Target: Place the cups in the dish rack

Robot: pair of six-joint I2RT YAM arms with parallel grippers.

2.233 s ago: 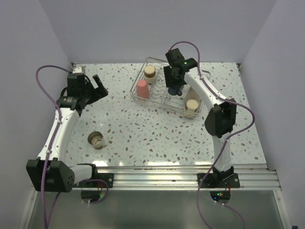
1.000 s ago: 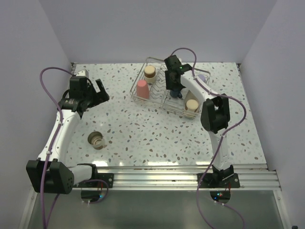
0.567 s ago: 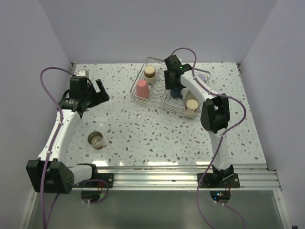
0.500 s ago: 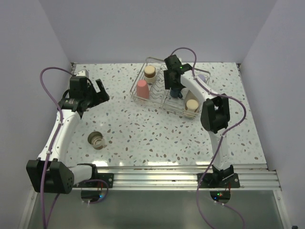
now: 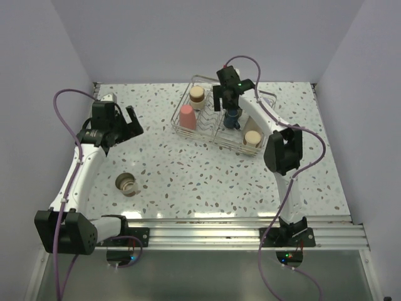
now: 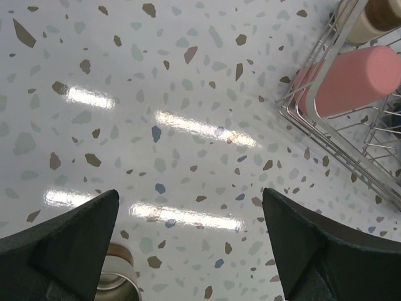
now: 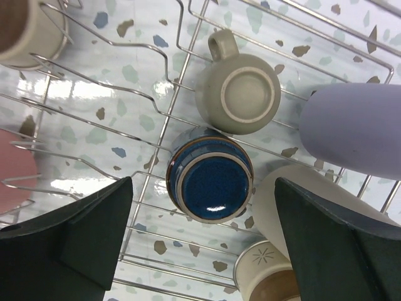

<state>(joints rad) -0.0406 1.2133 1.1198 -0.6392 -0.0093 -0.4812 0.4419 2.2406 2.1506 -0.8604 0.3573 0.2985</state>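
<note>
A blue cup (image 7: pixel 210 182) sits in the rack (image 5: pixel 207 122), untouched, directly beneath the right gripper (image 5: pixel 228 100), whose fingers are spread wide; that placement is judged done. One cup (image 5: pixel 127 184) is left well to the rack's left. The left gripper (image 6: pixel 191 193), also wide, is poised nearby and must be lowered around it.

Bright, even light from overhead; shadows on the worktop (image 5: pixel 188 169) soft and faint; white glare streaks cross its glossy surface in both wrist views; dish rack (image 7: pixel 164 84) wires glint; overhead view sharp.
</note>
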